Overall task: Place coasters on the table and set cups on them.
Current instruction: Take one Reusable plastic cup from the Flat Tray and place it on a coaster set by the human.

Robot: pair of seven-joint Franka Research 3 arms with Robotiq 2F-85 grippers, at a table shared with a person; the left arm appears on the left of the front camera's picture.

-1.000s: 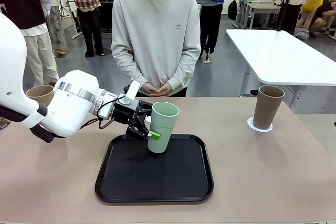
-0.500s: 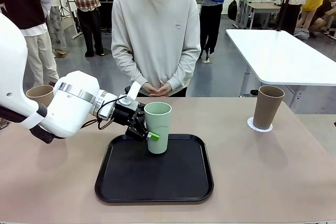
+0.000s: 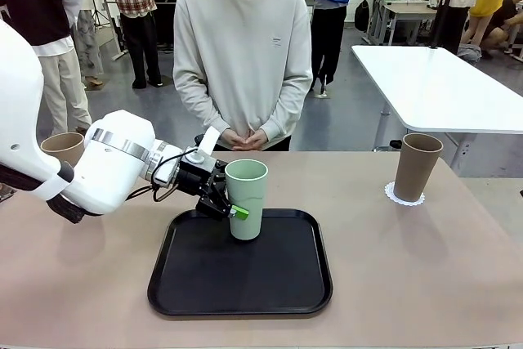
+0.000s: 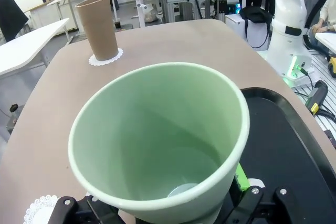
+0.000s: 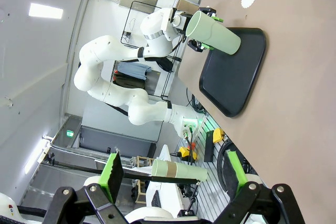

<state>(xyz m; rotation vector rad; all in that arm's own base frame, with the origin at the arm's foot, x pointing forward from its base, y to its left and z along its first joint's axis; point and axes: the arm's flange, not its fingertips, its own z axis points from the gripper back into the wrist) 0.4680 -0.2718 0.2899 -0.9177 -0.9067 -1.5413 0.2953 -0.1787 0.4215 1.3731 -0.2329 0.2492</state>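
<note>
**Green cup gripped upright on the tray**

Behind the beige table (image 3: 425,251) a person in a grey sweatshirt (image 3: 242,51) stands at the far edge with hands clasped, and a white table (image 3: 433,79) sits further back on the right. On the beige surface, near the middle, lies a black tray (image 3: 245,284) with rounded corners.

From the left, the white left arm reaches over the tray's far left corner. Its left gripper (image 3: 231,202) is clamped on the lower part of the pale green cup (image 3: 246,199), one green pad (image 3: 239,212) showing against the cup's wall. The cup stands upright, its base at the far part of the tray; whether it rests on the tray or is just above it is hard to tell. The left wrist view looks at a slant into this cup, which has nothing inside.

A brown cup (image 3: 416,167) stands upright on a white lacy coaster (image 3: 405,196) near the table's far right edge. Another brown cup (image 3: 64,149) shows at the far left, partly behind the arm. In the left wrist view a further coaster (image 4: 41,207) lies bare on the tabletop just beside the gripper.

The right gripper (image 5: 173,174) is in its wrist view, fingers spread wide with nothing between them, well away from the tray.
</note>
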